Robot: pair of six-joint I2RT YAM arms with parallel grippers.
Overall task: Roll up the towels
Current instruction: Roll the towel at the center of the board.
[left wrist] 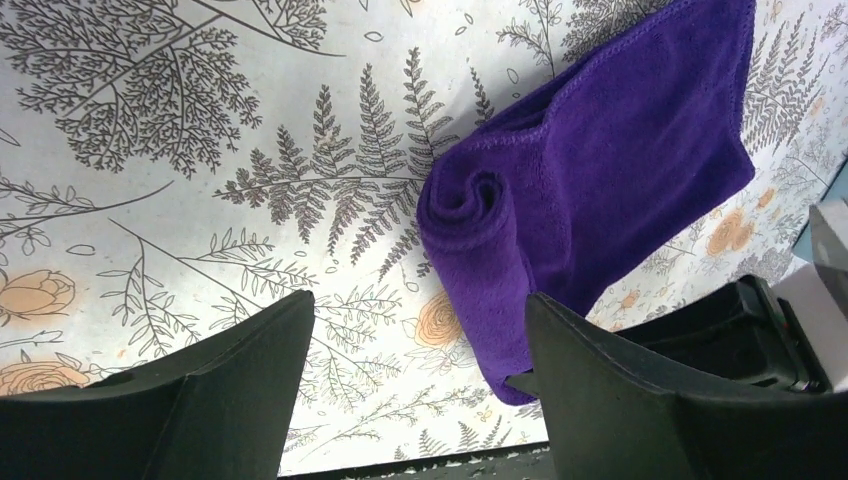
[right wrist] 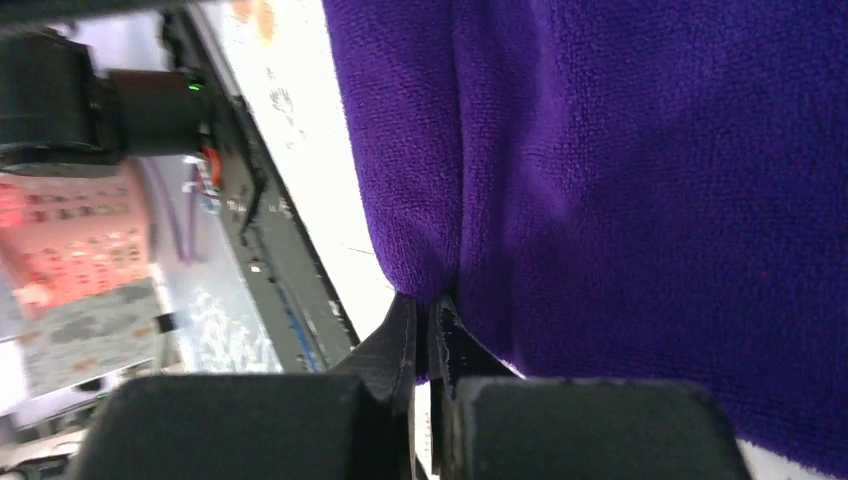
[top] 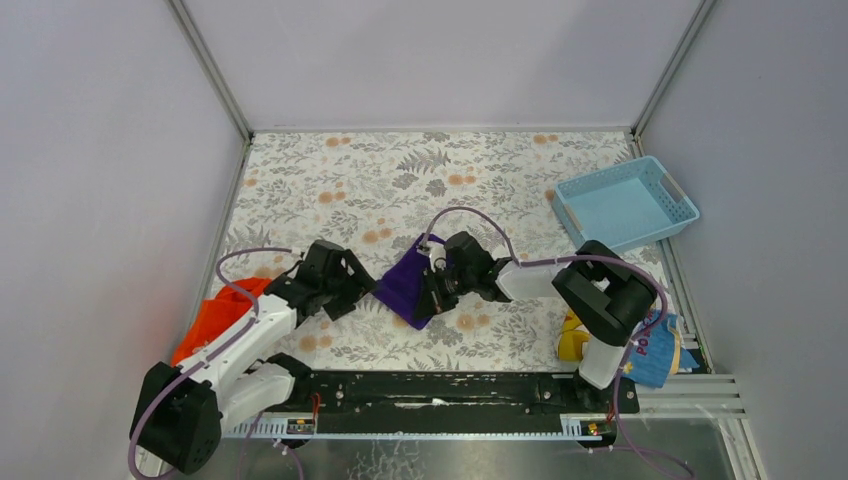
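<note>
**Purple towel half rolled, orange one untouched**

On the floral table [top: 330,180] we judge the job under halfway. The purple towel [top: 404,283] lies mid-table and is only partly rolled: in the left wrist view one end shows a tight spiral, while a flat flap spreads out beyond the roll. That flap is left to wind in. The orange towel [top: 213,318] sits well to the left of the purple towel, bunched beside the left arm, with no roll that we can see.

The left gripper [left wrist: 418,298] hangs just left of the purple towel with its fingers spread wide, holding nothing; the spiral end lies just ahead of the gap. The right gripper [right wrist: 425,315], on the purple towel's right side, has its fingers pinched tight on a fold of it.
</note>
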